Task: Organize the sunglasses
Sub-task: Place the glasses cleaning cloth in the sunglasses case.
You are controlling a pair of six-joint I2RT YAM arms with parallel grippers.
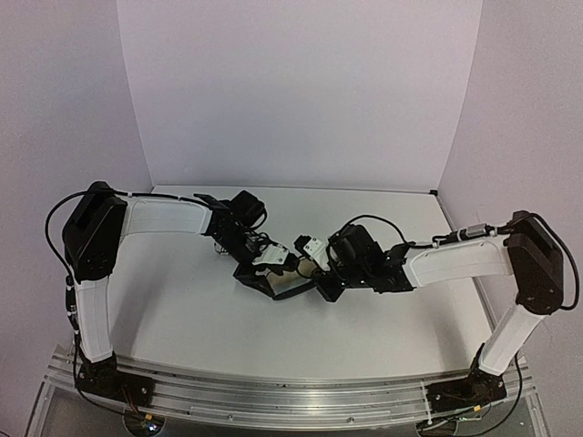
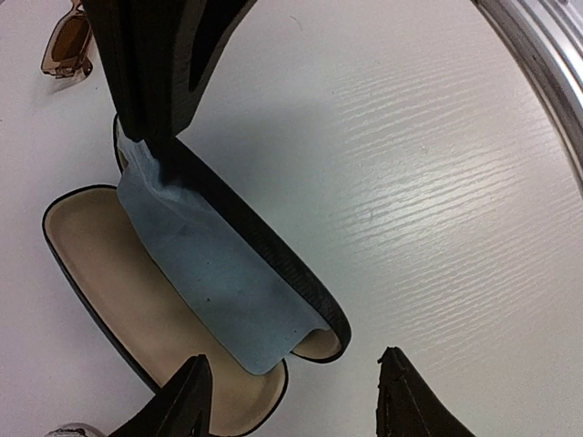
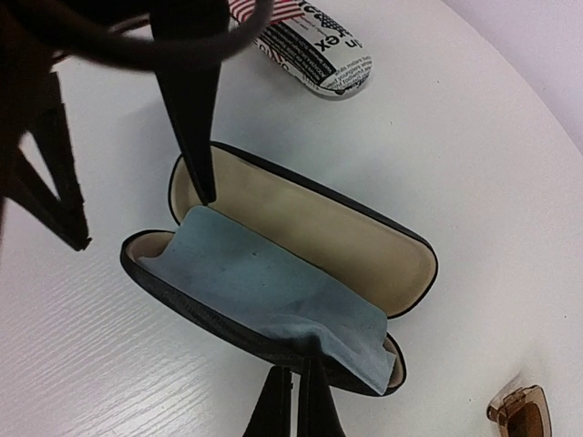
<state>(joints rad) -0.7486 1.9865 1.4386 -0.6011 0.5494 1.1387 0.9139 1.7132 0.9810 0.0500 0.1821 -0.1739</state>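
Left gripper (image 2: 294, 360) hangs released, fingers spread above the open black case (image 3: 319, 237). Right gripper (image 3: 296, 378) is clenched on the pale blue cloth (image 3: 264, 282) inside. Brown sunglasses (image 3: 519, 414) lie apart, at four o'clock from the case.

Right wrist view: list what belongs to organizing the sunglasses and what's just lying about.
Job:
brown translucent-framed sunglasses
open black oval case with beige lining
pale blue cloth inside it

Rest:
closed black-and-white printed case

White table (image 1: 364, 319) w/ open blk case (image 3: 364, 246), striped case (image 3: 319, 55), brown sunglasses (image 2: 68, 45) on it.
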